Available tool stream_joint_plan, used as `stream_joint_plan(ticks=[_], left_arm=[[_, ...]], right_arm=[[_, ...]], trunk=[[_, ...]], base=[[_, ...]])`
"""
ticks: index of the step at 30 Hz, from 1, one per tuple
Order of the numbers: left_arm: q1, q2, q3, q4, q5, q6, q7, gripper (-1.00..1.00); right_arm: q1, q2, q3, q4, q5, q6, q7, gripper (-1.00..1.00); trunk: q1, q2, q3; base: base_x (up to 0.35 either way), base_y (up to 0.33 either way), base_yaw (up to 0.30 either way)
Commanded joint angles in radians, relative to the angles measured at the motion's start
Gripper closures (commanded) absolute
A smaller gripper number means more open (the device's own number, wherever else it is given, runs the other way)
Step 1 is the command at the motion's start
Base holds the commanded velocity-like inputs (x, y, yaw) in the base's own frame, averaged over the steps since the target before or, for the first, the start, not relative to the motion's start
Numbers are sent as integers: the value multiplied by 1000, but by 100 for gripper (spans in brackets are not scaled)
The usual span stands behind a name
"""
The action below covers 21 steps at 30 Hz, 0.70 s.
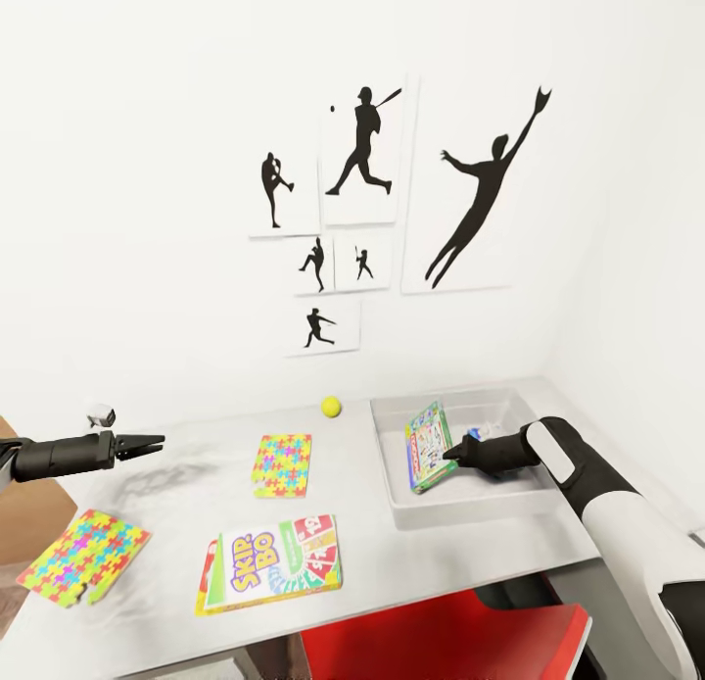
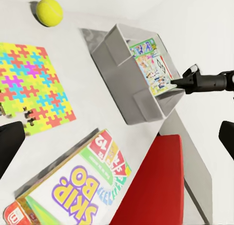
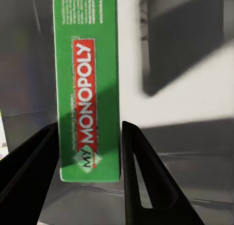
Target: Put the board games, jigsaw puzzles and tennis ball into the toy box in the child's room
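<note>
head view: the right gripper [image 1: 452, 454] reaches into the toy box [image 1: 392, 464], its jaws straddling the edge of the green monopoly box [image 1: 428, 445], which stands tilted on edge inside the bin. the left gripper [image 1: 147, 443] hovers over the table [image 1: 186, 435], fingers wide open and empty. ahead of its jaws lie a jigsaw puzzle [image 1: 283, 463] and the tennis ball [image 1: 331, 406]; below them a second puzzle [image 1: 81, 556] and the skip-bo box [image 1: 271, 565].

left wrist view: glossy printed cardboard, thin interlocking puzzle pieces, a fuzzy round ball, a smooth grey bin with flared walls.

right wrist view: the monopoly edge sits between the dark fingers [image 3: 146, 181], with a gap showing on one side, so i cannot tell whether they grip. likely risk: on release the tilted box could topple against the wall and crowd out later toys.
</note>
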Motion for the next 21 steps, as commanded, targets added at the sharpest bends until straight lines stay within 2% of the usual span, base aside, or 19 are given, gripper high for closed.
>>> stream_joint_plan(ticks=[1, 12, 21], left_arm=[[-1, 1, -6, 0, 6, 6, -3, -100], [-1, 1, -6, 0, 5, -9, -3, -100], [-1, 1, -6, 0, 5, -10, -3, -100]], right_arm=[[-1, -1, 4, -1, 8, 1, 11, 100], [-3, -1, 4, -5, 9, 1, 11, 100], [-3, -1, 3, -7, 10, 1, 11, 100]], trunk=[[1, -2, -4], [1, -2, -21], [1, -2, -24]], base=[[0, 0, 0], [0, 0, 0], [0, 0, 0]])
